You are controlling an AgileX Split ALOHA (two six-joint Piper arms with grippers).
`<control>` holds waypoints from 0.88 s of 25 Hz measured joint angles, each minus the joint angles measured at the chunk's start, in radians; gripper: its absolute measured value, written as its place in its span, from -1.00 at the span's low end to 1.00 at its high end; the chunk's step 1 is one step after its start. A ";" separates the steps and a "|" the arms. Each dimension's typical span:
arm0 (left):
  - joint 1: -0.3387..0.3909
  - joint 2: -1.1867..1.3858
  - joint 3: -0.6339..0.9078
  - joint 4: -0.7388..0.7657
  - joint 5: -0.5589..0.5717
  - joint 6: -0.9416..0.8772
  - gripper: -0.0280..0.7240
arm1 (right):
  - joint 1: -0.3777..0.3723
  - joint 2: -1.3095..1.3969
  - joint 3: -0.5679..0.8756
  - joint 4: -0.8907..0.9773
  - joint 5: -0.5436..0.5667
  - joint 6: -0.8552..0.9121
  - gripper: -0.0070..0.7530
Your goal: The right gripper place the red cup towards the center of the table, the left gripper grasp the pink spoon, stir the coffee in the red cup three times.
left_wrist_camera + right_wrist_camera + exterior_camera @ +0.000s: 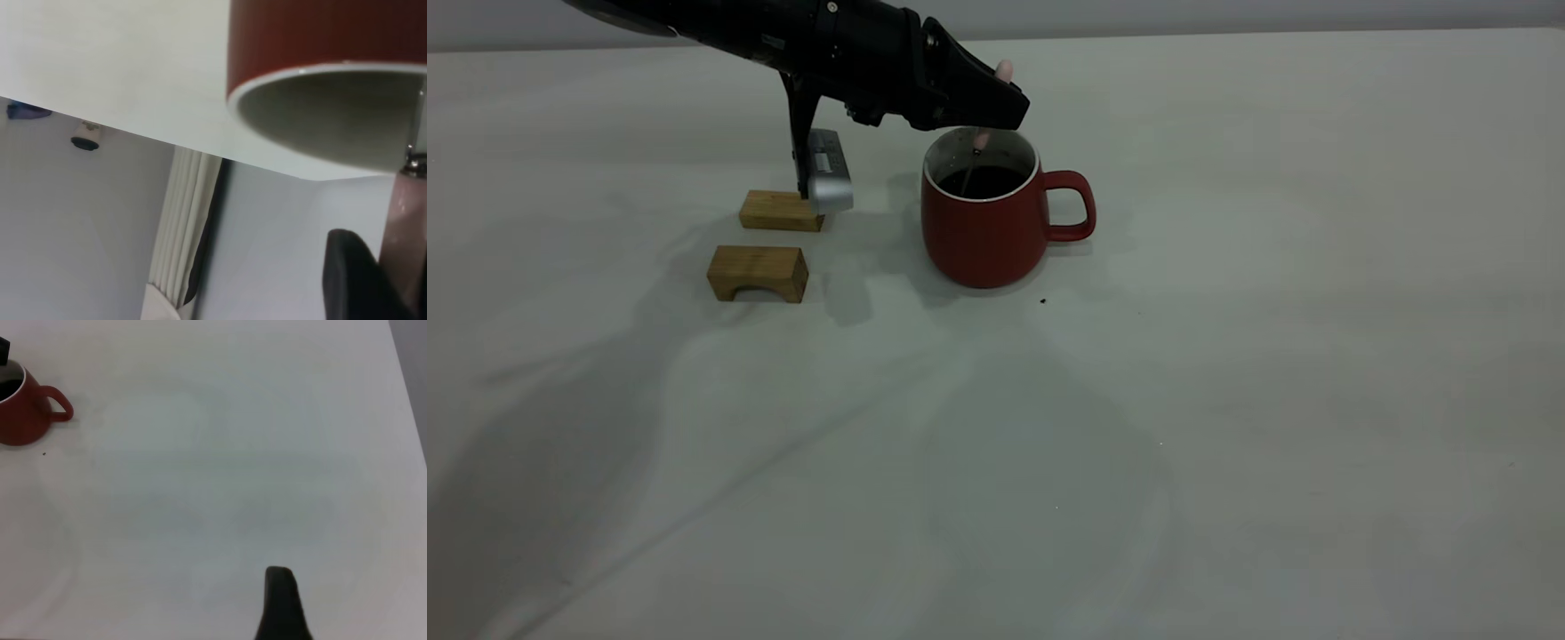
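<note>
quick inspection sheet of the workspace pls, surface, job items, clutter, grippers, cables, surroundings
surface: off-white table, creased, a few tiny dark specks near the cup.
job's things: red cup upright, handle toward the right arm's side, coffee inside; pink spoon standing in the cup, bowl down in the coffee.
clutter: two wooden blocks beside the cup on the left arm's side.
grippers: left gripper above the cup rim, shut on the spoon handle; right gripper far off from the cup, one finger showing.
cables: nothing seen.
surroundings: plain wall behind the table.
</note>
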 joint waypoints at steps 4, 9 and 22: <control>0.000 0.000 0.000 0.015 0.033 0.001 0.11 | 0.000 0.000 0.000 0.000 0.000 0.000 0.56; 0.000 -0.001 0.000 0.032 0.078 0.092 0.44 | 0.000 0.000 0.000 0.000 0.000 0.000 0.56; 0.000 -0.251 0.000 0.680 0.131 0.742 0.49 | 0.000 0.000 0.000 0.000 0.000 0.000 0.56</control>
